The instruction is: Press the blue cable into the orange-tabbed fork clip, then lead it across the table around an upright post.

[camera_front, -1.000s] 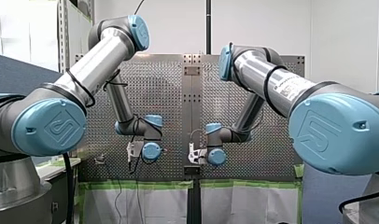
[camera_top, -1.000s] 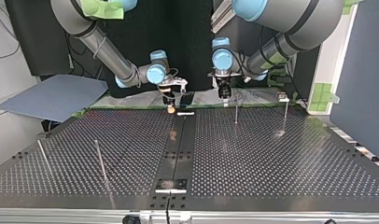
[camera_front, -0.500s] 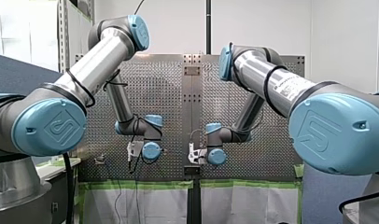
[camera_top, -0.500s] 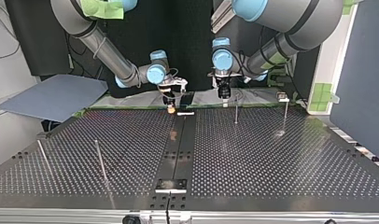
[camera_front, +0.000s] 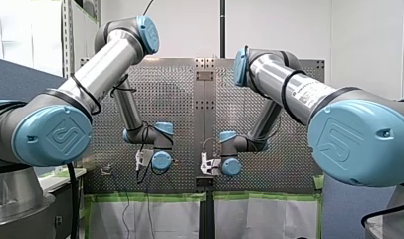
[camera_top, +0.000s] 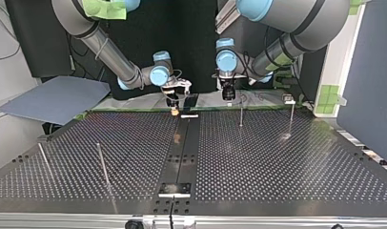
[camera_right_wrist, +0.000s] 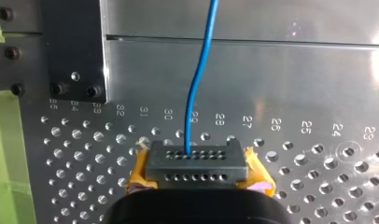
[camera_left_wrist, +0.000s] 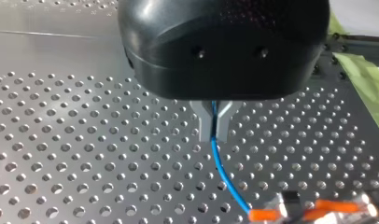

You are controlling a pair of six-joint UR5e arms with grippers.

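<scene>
Left wrist view, left tool (camera_left_wrist: 214, 135) upright, pinching blue cable (camera_left_wrist: 223, 175) (clip (camera_left_wrist: 283, 210) nearby)

Perforated table (camera_left_wrist: 85, 154) was bare brushed metal, grey with a soft sheen. Blue cable (camera_left_wrist: 220, 168) had a smooth, slightly glossy plastic sheath. My left gripper (camera_left_wrist: 214, 135): housing was matt black plastic, fingers (camera_left_wrist: 205, 125) dull grey metal. Fork clip (camera_left_wrist: 290, 207) carried glossy orange plastic tabs. Upright post (camera_top: 241, 114) looked like thin polished metal. Green tape (camera_right_wrist: 3, 186) was matt.
</scene>
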